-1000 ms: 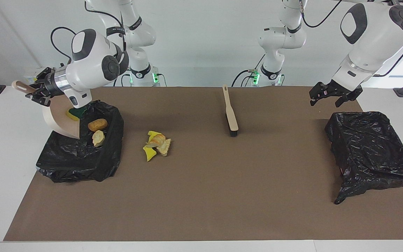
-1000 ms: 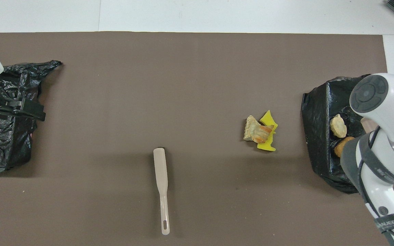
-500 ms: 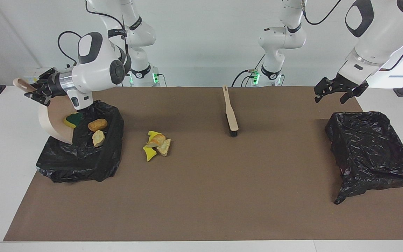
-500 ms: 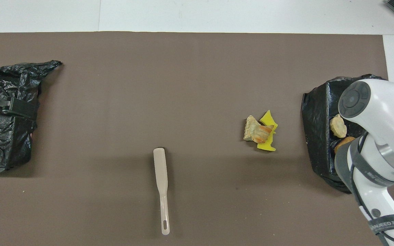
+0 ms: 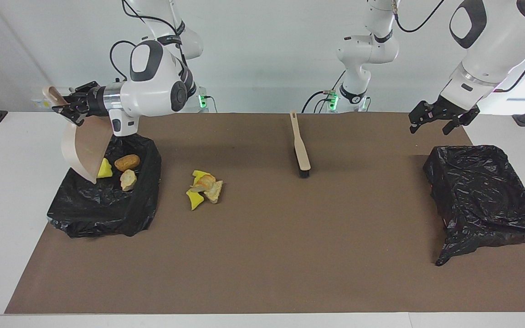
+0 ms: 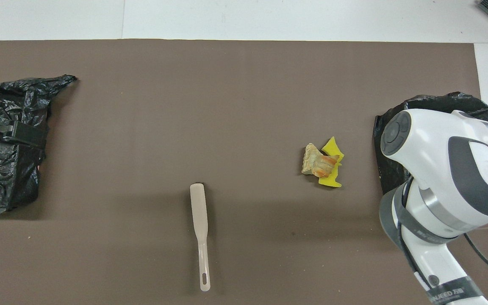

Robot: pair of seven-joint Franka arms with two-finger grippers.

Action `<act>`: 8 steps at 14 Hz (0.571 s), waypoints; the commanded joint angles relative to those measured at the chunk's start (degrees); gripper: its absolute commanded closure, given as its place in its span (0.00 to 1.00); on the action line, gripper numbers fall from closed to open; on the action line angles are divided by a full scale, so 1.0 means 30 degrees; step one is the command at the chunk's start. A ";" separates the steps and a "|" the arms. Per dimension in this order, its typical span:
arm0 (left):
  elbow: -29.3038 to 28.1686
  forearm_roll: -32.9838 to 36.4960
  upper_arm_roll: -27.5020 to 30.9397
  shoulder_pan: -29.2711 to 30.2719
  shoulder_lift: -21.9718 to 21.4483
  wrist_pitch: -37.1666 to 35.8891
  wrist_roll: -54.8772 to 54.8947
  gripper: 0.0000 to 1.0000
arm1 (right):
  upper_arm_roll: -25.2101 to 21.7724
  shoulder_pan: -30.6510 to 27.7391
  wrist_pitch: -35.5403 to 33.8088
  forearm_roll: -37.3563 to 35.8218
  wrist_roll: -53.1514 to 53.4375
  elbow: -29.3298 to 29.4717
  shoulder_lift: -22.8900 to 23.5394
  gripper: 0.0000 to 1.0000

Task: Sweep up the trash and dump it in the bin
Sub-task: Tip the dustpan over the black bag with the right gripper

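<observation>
My right gripper (image 5: 68, 105) is shut on the handle of the beige dustpan (image 5: 87, 148), which hangs steeply tilted over the black-bagged bin (image 5: 107, 205) at the right arm's end of the table. Inside the bin lie a yellow sponge piece (image 5: 104, 169), a brown bread lump (image 5: 127, 161) and a tan lump (image 5: 128, 179). A small pile of trash (image 5: 204, 186) (image 6: 322, 162), yellow scraps and bread lumps, sits on the mat beside the bin. In the overhead view the right arm covers most of the bin (image 6: 439, 101). My left gripper (image 5: 435, 122) (image 6: 19, 134) hangs open and holds nothing.
The beige brush (image 5: 300, 146) (image 6: 199, 218) lies on the brown mat near the robots, mid-table. A second black-bagged bin (image 5: 481, 191) (image 6: 6, 178) stands at the left arm's end, under the left gripper's edge.
The right arm swung the dustpan toward mid-table and tipped it steeper; the yellow-green sponge slid off it into the bin. The left gripper rose a little, then stayed still.
</observation>
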 commanded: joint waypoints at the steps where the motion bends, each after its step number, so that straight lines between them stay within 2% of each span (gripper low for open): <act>1: 0.0209 0.0293 -0.0147 0.0197 -0.0100 -0.0365 0.0049 0.00 | 0.0192 0.0534 -0.1789 0.2052 -0.0815 0.2966 -0.0410 1.00; 4: 0.0209 0.0293 -0.0147 0.0226 -0.0070 -0.0365 0.0078 0.00 | 0.0457 0.0535 -0.2585 0.5041 -0.0064 0.5436 -0.0616 1.00; 8: 0.0209 0.0293 -0.0147 0.0197 -0.0099 -0.0365 0.0078 0.00 | 0.1159 0.0886 -0.2763 1.0546 0.7188 0.6087 -0.0645 1.00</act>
